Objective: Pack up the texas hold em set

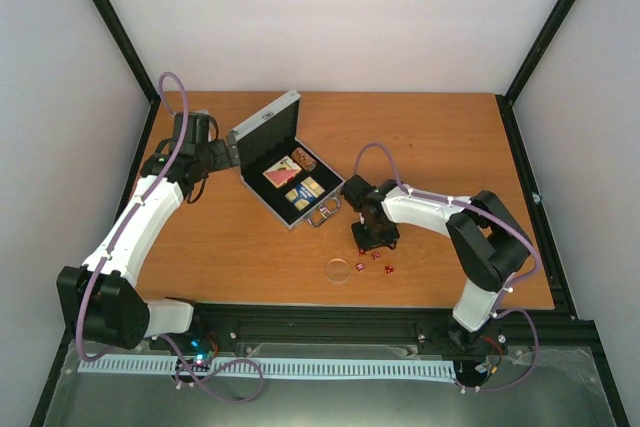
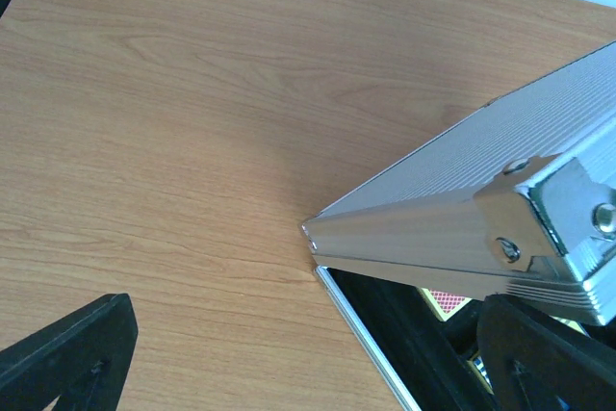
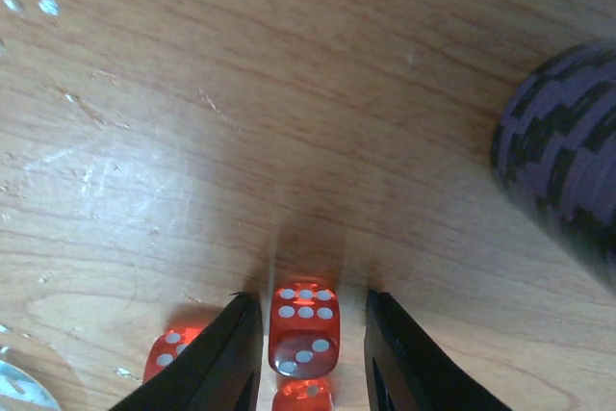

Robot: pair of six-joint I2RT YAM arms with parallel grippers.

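Observation:
The silver case [image 1: 262, 127] lies open on the table, its lid raised toward the back left. In its black lining sit a red-white deck [image 1: 281, 175], a blue-yellow deck [image 1: 306, 190] and dark chips [image 1: 303, 159]. My left gripper [image 1: 228, 154] is open at the lid's left end; the lid corner [image 2: 462, 228] lies between its wide-spread fingers [image 2: 67, 353]. My right gripper [image 3: 308, 334] points down at the table, open, straddling a red die [image 3: 304, 329] with a gap on the right side. Three more dice [image 3: 173, 353] lie close by. The clear disc [image 1: 338, 270] rests near the front.
The case's metal handle [image 1: 322, 214] faces the right arm. A purple and black stack of chips stands at the right of the right wrist view. Black frame posts stand at the table's back corners, and a black rail [image 1: 330, 319] runs along the front edge.

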